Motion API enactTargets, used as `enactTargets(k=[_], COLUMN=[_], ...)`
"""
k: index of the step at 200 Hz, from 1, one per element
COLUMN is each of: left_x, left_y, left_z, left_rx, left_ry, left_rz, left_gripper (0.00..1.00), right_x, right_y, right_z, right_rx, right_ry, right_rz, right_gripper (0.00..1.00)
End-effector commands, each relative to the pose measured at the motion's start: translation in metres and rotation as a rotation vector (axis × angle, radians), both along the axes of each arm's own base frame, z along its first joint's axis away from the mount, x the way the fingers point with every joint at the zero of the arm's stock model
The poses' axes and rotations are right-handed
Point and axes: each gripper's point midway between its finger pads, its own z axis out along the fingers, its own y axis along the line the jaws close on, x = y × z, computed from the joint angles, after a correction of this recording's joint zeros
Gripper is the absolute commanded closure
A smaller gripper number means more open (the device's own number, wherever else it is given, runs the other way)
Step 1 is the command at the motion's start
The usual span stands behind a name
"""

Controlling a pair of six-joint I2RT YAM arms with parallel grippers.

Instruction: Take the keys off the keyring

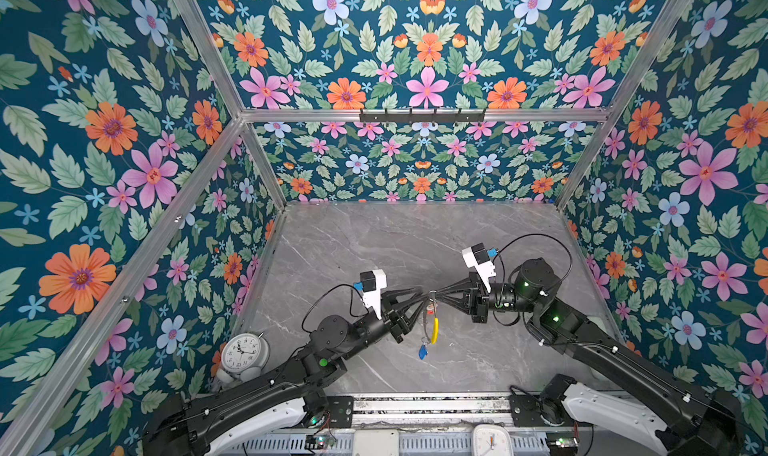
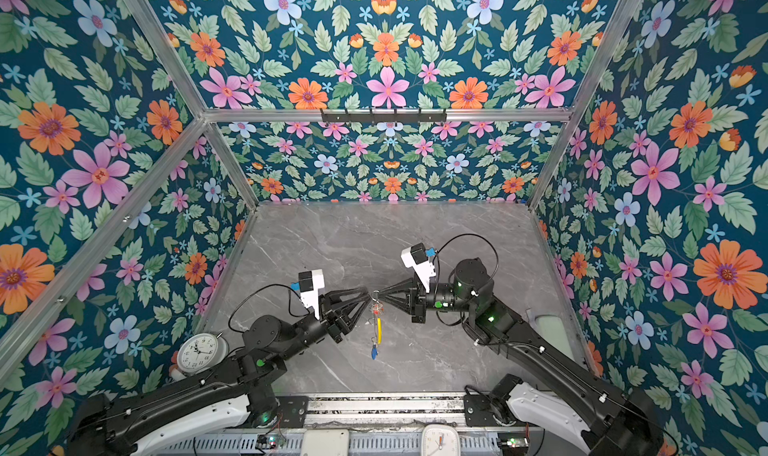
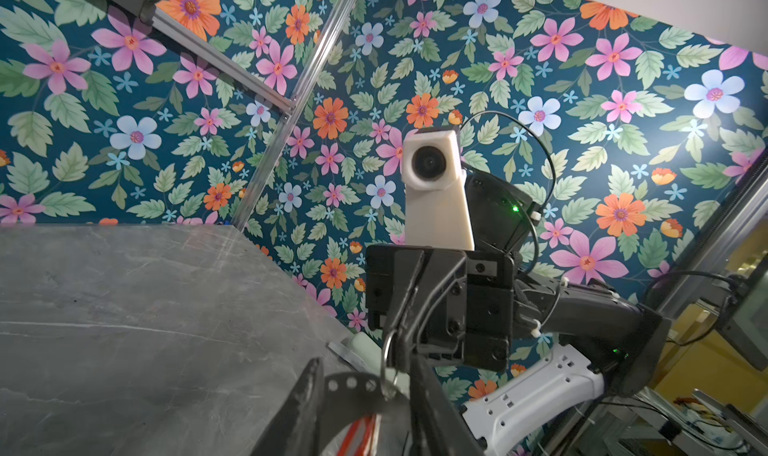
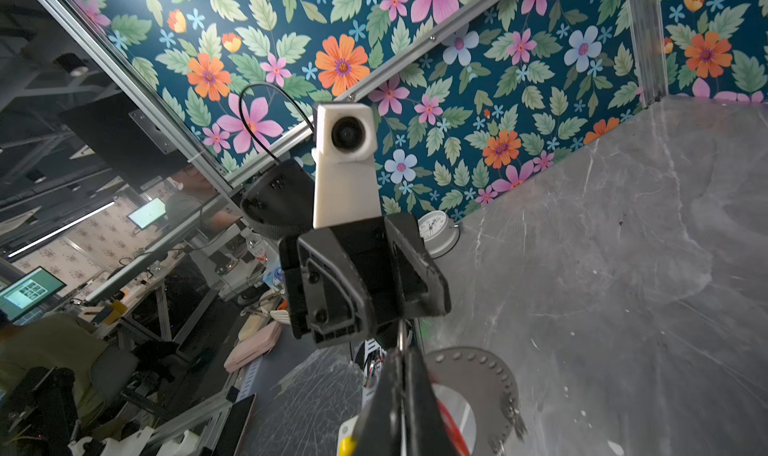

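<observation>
Hanging clear of the marbled grey tabletop [image 1: 374, 246], the keyring [image 1: 424, 326] dangles near its middle. Its yellow sleeve [image 1: 434, 330] is on the side toward the right arm. The key with the red tag [image 1: 431, 307] sits near the top of the hoop, and the key with the blue tag [image 1: 422, 352] hangs at the bottom. The right gripper [image 1: 439, 297] is pinched closed on the wire at the top of the keyring. The left gripper [image 1: 423, 297] meets it tip to tip from the other side. The left wrist view shows its fingers [image 3: 305, 408] parted, and I cannot tell whether they touch anything. A round white clock [image 1: 243, 352] stands at the tabletop's near left corner, well apart.
</observation>
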Motion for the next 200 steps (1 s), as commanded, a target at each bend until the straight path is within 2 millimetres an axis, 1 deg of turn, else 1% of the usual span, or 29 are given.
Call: enactTargets(k=[1, 20, 37, 63, 82, 106, 141, 169, 181, 200], left_x=[-0.01, -0.016, -0.018, -0.015, -0.016, -0.021, -0.028, -0.034, -0.036, -0.036], left_y=[-0.01, -0.016, -0.02, -0.016, -0.015, -0.02, -0.027, -0.028, -0.028, -0.029], left_z=[-0.014, -0.015, -0.017, -0.022, -0.022, -0.021, -0.021, -0.017, -0.015, -0.017], left_rx=[0.104, 0.158, 0.208, 0.261, 0.276, 0.286, 0.304, 0.306, 0.303, 0.315], left_ry=[0.037, 0.052, 0.068, 0.09, 0.093, 0.094, 0.1, 0.097, 0.094, 0.103], left_rz=[-0.081, -0.124, -0.146, -0.121, -0.122, -0.168, -0.226, -0.265, -0.274, -0.276], left_gripper=[0.61, 0.6, 0.62, 0.63, 0.66, 0.68, 0.77, 0.77, 0.8, 0.83], right_x=[-0.009, -0.015, -0.021, -0.026, -0.029, -0.031, -0.031, -0.031, -0.032, -0.031], right_y=[-0.005, -0.007, -0.01, -0.012, -0.012, -0.012, -0.011, -0.011, -0.011, -0.011], right_z=[-0.021, -0.02, -0.016, -0.015, -0.015, -0.016, -0.013, -0.012, -0.01, -0.009], right_rx=[-0.112, -0.152, -0.168, -0.19, -0.192, -0.198, -0.202, -0.207, -0.205, -0.205], right_ry=[0.011, 0.005, -0.006, -0.013, -0.016, -0.016, -0.024, -0.031, -0.035, -0.036], right_rz=[0.036, 0.062, 0.084, 0.109, 0.126, 0.139, 0.151, 0.153, 0.154, 0.154], right_gripper=[1.0, 1.0, 1.0, 1.0, 1.0, 1.0, 1.0, 1.0, 1.0, 1.0])
